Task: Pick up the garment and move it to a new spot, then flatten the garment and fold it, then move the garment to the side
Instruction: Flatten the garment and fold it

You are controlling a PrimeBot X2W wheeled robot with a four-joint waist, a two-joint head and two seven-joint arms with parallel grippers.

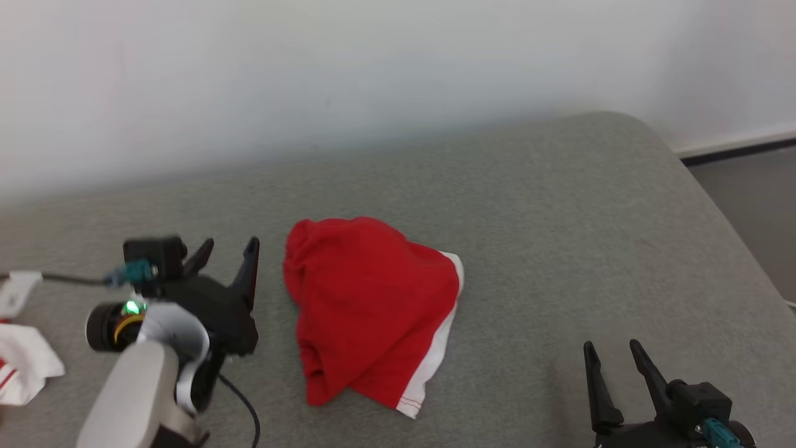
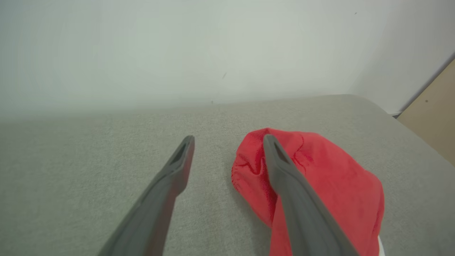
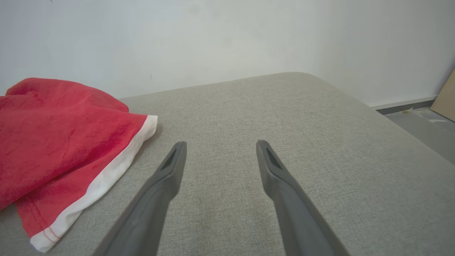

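Red garment (image 1: 367, 305) crumpled; head view catches white cloth (image 1: 28, 367) at left.

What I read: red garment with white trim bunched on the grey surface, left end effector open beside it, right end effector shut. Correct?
Not quite: the right end effector is open, not shut; the right wrist view shows its fingers spread over bare grey surface. The rest holds: red garment bunched, left end effector open beside it.
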